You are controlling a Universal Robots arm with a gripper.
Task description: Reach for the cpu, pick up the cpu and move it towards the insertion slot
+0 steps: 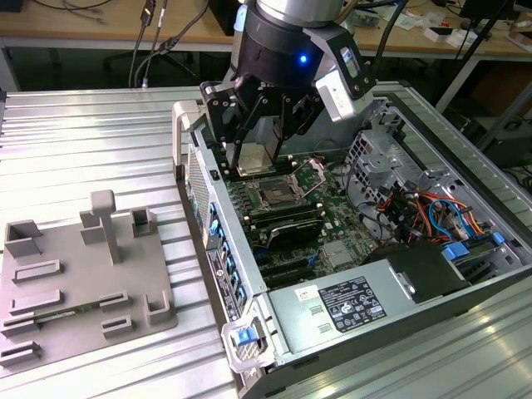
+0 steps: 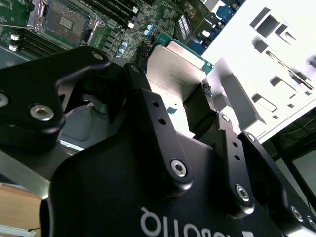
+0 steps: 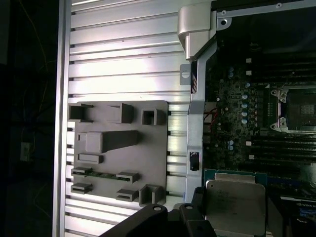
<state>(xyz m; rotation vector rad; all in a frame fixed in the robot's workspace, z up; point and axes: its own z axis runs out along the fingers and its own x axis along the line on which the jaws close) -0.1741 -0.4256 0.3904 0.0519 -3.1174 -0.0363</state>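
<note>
The gripper (image 1: 259, 145) is closed on the cpu (image 1: 252, 157), one finger on each of two opposite edges, and it holds the chip in the air above the open computer case (image 1: 249, 274), over the far end of the motherboard (image 1: 328, 218). In the first wrist view the cpu (image 3: 235, 206) shows its silvery metal face, and in the second wrist view the same plate (image 2: 174, 74) sits between the black fingers (image 2: 153, 123). The insertion slot (image 1: 273, 196) lies just below and a little to the exterior view's right of the chip, its metal frame open and its centre dark; the chip does not touch it. I judge the cpu to be light, thin and fully stiff, but its metal face looks smooth and may slip, and its underside is surely delicate, so taking it by the side edges, as here, seems the correct way. I count one cpu, one socket with a clearly open frame, and one gripper. On the ribbed metal table (image 1: 91, 141) beside the case lies one grey tray (image 1: 83, 287) with several upright blocks.
</note>
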